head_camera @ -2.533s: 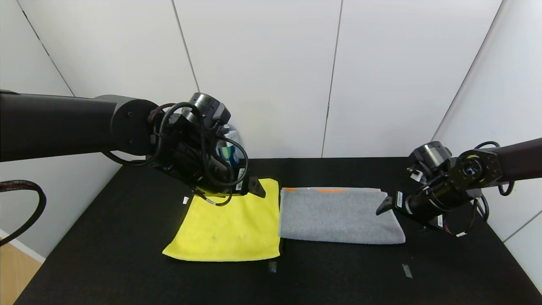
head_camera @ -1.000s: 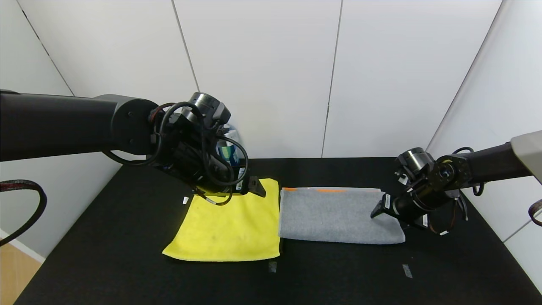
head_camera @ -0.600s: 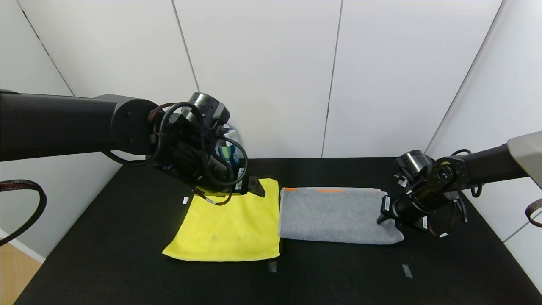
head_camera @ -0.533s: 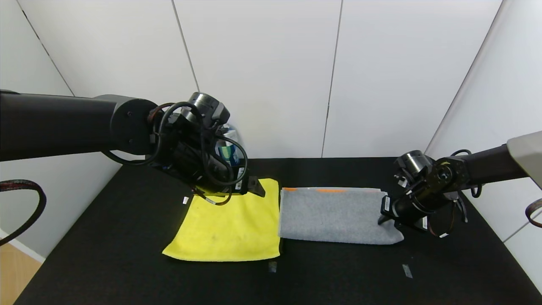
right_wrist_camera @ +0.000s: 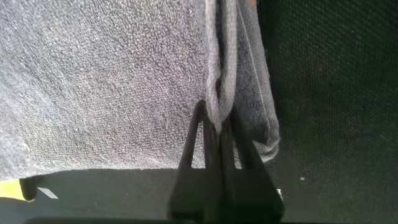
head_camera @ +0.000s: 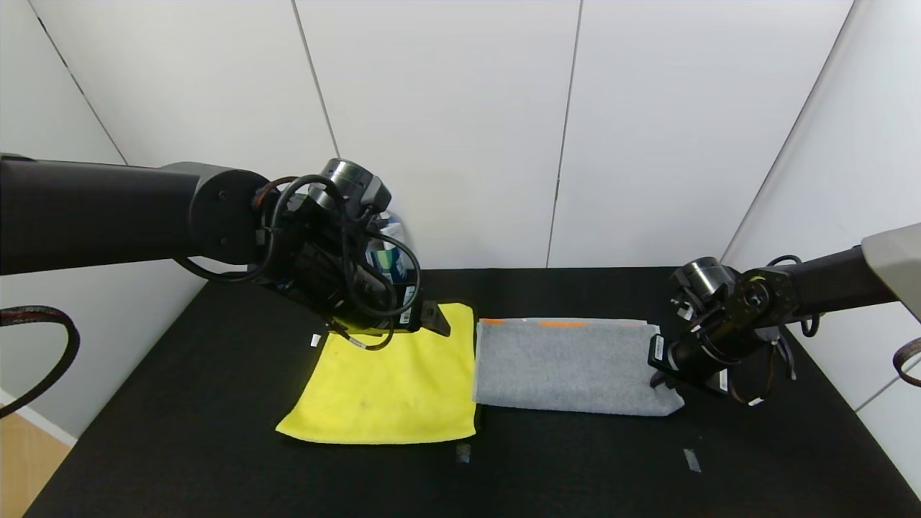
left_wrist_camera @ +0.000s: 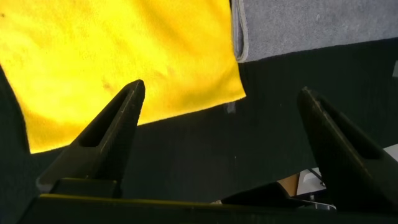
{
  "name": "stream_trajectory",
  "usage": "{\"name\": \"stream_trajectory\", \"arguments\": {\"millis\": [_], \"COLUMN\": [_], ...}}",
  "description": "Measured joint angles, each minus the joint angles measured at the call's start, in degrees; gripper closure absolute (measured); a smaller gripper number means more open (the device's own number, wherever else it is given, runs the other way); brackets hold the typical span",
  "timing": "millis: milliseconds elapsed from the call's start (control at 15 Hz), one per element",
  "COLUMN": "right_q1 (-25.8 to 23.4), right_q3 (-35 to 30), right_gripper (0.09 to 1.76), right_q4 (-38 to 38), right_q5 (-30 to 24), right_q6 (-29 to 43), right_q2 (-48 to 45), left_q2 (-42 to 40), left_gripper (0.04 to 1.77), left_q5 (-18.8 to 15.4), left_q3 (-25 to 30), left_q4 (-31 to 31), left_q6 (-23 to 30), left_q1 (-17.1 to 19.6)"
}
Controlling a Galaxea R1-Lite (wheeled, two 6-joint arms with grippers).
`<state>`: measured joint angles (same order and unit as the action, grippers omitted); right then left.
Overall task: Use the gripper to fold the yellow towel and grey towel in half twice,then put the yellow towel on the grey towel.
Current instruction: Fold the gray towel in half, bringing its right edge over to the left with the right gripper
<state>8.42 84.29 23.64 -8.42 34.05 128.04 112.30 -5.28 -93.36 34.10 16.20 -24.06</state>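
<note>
Pinching the right end of the grey towel [head_camera: 572, 367], the right tool [head_camera: 660, 365] has a ridge of cloth between its narrowed tips, likely to fold it leftward. The left tool [head_camera: 430, 318] hangs wide apart above the yellow towel [head_camera: 388, 385], both towels flat on the desk [head_camera: 216, 460].

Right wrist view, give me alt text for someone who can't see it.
The right gripper has its fingers pinched on a raised fold at the edge of the grey towel, seen close up from just behind the fingers. The towel lies on a black table, with its layered hem running beside the pinch.
</note>
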Motion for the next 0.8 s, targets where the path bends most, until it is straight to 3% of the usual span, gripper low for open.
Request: {"name": "stream_trajectory", "arguments": {"millis": [67, 133, 800], "right_q1": [-0.02, -0.05, -3.80], "right_q3": [-0.06, -0.09, 0.11], "right_gripper": [1.46, 1.73, 1.73], "right_q4": [0.04, 0.04, 1.68], "right_q5": [0.00, 0.02, -0.38], "right_q6": [0.05, 0.13, -0.69], "right_q2": [0.00, -0.01, -2.38], "left_q2": [0.00, 0.02, 0.11], "left_gripper": [0.09, 0.09, 0.09], "left_q5": [0.00, 0.00, -0.09], "left_q3": [0.02, 0.26, 0.00], "left_q4": [0.00, 0.00, 0.00], "left_q6": [0.02, 0.02, 0.02], "left_q1": [0.00, -0.02, 0.15]}}
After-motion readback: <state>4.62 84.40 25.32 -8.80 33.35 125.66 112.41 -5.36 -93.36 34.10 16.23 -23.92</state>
